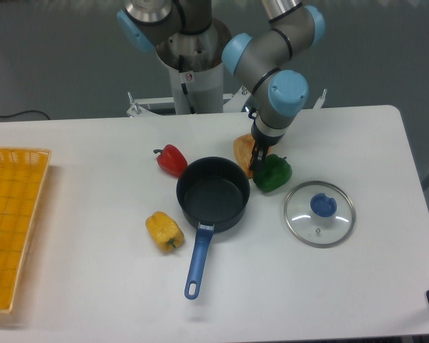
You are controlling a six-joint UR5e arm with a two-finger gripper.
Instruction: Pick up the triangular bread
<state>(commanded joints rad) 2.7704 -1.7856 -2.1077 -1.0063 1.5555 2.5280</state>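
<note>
The triangular bread [242, 149] is an orange-tan wedge lying on the white table just behind the pot's far right rim. My gripper [257, 161] hangs straight down at the bread's right edge, squeezed between the bread and a green bell pepper [274, 174]. Its dark fingers [255, 158] touch or overlap the bread and hide its right side. The fingers look close together, but the wrist and the pepper hide how they stand. The bread rests on the table.
A dark pot with a blue handle [213, 194] sits in front of the bread. A red bell pepper [171, 159] lies left of the pot and a yellow bell pepper [164, 230] at its front left. A glass lid [319, 213] lies right. A yellow basket [11, 225] stands far left.
</note>
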